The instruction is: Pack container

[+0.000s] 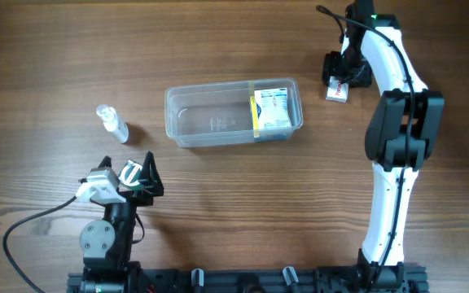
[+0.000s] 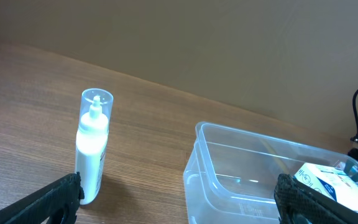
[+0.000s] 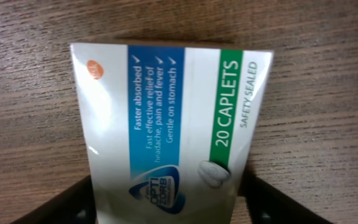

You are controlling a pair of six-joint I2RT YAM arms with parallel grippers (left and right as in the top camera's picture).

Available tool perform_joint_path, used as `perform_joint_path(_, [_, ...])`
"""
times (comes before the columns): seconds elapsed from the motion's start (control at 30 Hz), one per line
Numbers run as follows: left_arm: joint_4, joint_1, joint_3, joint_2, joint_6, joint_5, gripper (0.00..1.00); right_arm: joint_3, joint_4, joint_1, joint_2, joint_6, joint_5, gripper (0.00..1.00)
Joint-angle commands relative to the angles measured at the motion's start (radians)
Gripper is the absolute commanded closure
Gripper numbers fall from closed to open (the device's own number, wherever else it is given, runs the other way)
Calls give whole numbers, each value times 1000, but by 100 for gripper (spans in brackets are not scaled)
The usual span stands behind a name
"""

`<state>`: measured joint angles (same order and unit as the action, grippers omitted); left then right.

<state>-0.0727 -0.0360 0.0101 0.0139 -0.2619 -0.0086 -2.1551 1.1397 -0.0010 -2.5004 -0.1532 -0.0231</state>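
We see the clear tub (image 1: pixel 210 122) in the middle of the table (image 1: pixel 234 212), with one box (image 1: pixel 272 108) inside at its right end. Our left gripper (image 1: pixel 129 169) is open wide near a little bottle (image 1: pixel 112 123). Our right gripper (image 1: pixel 338 84) has a pill box (image 3: pixel 166 124) between its fingers (squeezing or not, we cannot tell).

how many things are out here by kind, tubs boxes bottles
container: 1
cardboard boxes: 3 (white box inside the container, caplet box and green and white box outside it)
small bottle: 1
total: 5
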Motion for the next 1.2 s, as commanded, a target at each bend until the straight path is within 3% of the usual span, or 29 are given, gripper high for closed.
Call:
perform_joint_path(0.0, [-2, 10, -5, -7, -8, 12, 0, 10, 3, -5, -30, -7, -10, 36])
perform_joint_path(0.07, [-2, 10, -5, -7, -8, 12, 0, 10, 5, -7, -30, -5, -13, 45])
perform_joint_path(0.27, [-2, 10, -5, -7, -8, 12, 0, 9, 26, -6, -25, -4, -60, 45])
perform_joint_path(0.6, [-2, 10, -5, -7, -8, 12, 0, 9, 31, -5, 70, -4, -59, 57])
perform_joint_path(0.9, [-2, 10, -5, -7, -8, 12, 0, 9, 38, 24, 209, 18, -58, 57])
perform_joint_path(1.17, [-2, 10, -5, -7, -8, 12, 1, 9, 19, 155, 383, 75, -77, 52])
